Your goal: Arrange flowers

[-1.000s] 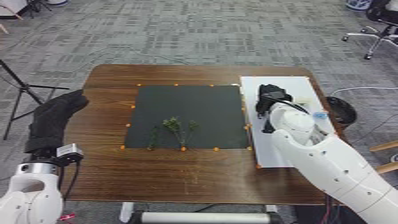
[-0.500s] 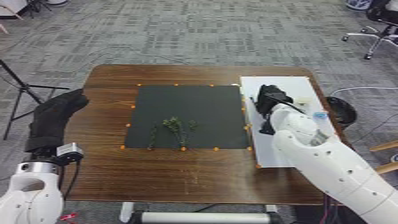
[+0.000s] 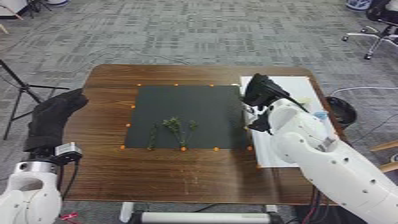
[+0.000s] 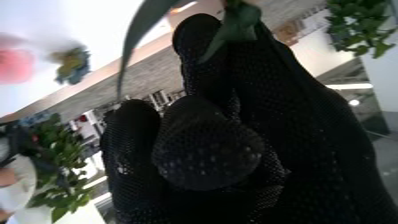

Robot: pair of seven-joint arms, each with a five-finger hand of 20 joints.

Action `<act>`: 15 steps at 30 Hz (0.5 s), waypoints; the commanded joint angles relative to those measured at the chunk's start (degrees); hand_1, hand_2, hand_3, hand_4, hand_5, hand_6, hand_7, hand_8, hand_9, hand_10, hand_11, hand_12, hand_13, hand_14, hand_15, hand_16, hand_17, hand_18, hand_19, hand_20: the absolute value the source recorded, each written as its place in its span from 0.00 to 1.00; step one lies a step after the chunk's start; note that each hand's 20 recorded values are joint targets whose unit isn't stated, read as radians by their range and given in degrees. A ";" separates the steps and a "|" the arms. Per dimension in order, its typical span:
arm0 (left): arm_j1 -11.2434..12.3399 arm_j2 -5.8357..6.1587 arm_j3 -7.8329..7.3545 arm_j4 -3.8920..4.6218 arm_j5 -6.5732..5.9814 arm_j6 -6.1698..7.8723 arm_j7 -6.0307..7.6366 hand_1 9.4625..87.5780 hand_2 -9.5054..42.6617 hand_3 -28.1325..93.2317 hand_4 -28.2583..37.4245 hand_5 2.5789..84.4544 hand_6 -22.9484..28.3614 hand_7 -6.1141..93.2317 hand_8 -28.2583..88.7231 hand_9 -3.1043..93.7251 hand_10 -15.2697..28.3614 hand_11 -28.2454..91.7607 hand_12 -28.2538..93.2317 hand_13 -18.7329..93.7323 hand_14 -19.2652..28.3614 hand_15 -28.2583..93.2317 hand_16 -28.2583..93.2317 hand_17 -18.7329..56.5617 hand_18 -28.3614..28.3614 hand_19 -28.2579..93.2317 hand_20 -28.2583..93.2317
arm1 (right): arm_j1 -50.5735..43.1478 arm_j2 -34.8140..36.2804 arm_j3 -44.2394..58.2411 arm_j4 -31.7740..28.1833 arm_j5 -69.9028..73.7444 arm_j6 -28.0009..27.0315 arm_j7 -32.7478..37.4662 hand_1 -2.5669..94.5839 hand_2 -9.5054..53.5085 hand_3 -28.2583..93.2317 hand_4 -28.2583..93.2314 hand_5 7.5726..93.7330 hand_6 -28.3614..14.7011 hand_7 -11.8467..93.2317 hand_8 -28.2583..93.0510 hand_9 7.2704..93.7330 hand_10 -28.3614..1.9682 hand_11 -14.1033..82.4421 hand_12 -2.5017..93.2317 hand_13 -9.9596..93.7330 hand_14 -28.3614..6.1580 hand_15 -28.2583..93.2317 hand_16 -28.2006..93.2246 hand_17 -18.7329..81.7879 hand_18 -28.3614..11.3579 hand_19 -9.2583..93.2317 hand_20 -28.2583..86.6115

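No readable text, label, brand, number or sign in head view or right wrist view.

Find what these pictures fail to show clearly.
Stem of the long green leaves: behind the right hand, right wrist view.
Pink thing: blurred, cut off by the edge, right wrist view.
White board, in part: hidden by the right arm, head view.
Sprigs' single leaves: too small, head view.
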 commanded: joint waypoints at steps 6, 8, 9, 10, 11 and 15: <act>-0.47 0.45 0.39 -0.21 0.56 -1.55 -0.42 0.20 0.17 0.84 0.05 0.60 0.50 0.21 0.18 0.54 0.67 0.39 0.36 0.50 0.79 0.41 0.26 0.30 0.73 0.32 0.37 | -4.03 -5.92 -5.85 -2.06 -4.61 1.27 -2.06 0.69 0.00 0.68 0.18 0.83 0.53 0.31 0.42 0.99 0.61 0.38 0.39 1.00 0.79 0.70 0.51 0.88 0.48 1.00 0.67; -0.46 0.40 0.41 -0.23 0.59 -1.63 -0.51 0.20 0.17 0.84 0.05 0.60 0.50 0.21 0.18 0.54 0.67 0.39 0.36 0.50 0.79 0.41 0.26 0.30 0.73 0.32 0.37 | -4.77 -6.28 -6.97 -2.06 -4.64 0.43 -1.86 0.69 0.00 0.68 0.18 0.83 0.53 0.31 0.42 0.99 0.61 0.38 0.39 1.00 0.79 0.70 0.51 0.88 0.48 1.00 0.67; -0.39 0.38 0.36 -0.27 0.63 -1.58 -0.55 0.20 0.17 0.84 0.05 0.60 0.50 0.21 0.18 0.54 0.67 0.39 0.36 0.50 0.79 0.41 0.26 0.30 0.73 0.32 0.37 | -5.03 -6.54 -7.50 -1.92 -4.47 0.03 -1.90 0.69 0.00 0.68 0.18 0.83 0.53 0.31 0.42 0.99 0.61 0.38 0.39 1.00 0.79 0.70 0.51 0.88 0.48 1.00 0.67; -0.41 0.43 0.42 -0.23 0.53 -1.52 -0.52 0.20 0.17 0.84 0.05 0.60 0.50 0.21 0.18 0.54 0.67 0.39 0.36 0.50 0.79 0.41 0.26 0.30 0.73 0.32 0.37 | -5.25 -6.73 -7.97 -1.78 -4.37 -0.45 -1.82 0.69 0.00 0.68 0.18 0.83 0.53 0.31 0.42 0.99 0.61 0.38 0.39 1.00 0.79 0.70 0.50 0.88 0.48 1.00 0.67; -0.39 0.41 0.40 -0.26 0.46 -1.48 -0.53 0.20 0.17 0.84 0.05 0.60 0.50 0.21 0.18 0.54 0.67 0.39 0.36 0.50 0.79 0.41 0.26 0.30 0.73 0.32 0.37 | -5.22 -6.91 -8.55 -1.52 -4.22 -0.72 -1.74 0.69 0.00 0.68 0.18 0.83 0.53 0.31 0.42 0.99 0.61 0.38 0.39 1.00 0.79 0.70 0.50 0.88 0.49 1.00 0.66; -0.41 0.38 0.40 -0.24 0.46 -1.56 -0.52 0.20 0.17 0.84 0.05 0.60 0.50 0.20 0.18 0.53 0.66 0.39 0.35 0.50 0.79 0.41 0.26 0.30 0.73 0.32 0.37 | -5.07 -8.18 -9.37 -0.06 -3.49 -1.35 -1.00 0.69 0.00 0.68 0.19 0.83 0.53 0.31 0.42 1.00 0.60 0.38 0.39 1.00 0.79 0.70 0.50 0.88 0.49 1.00 0.65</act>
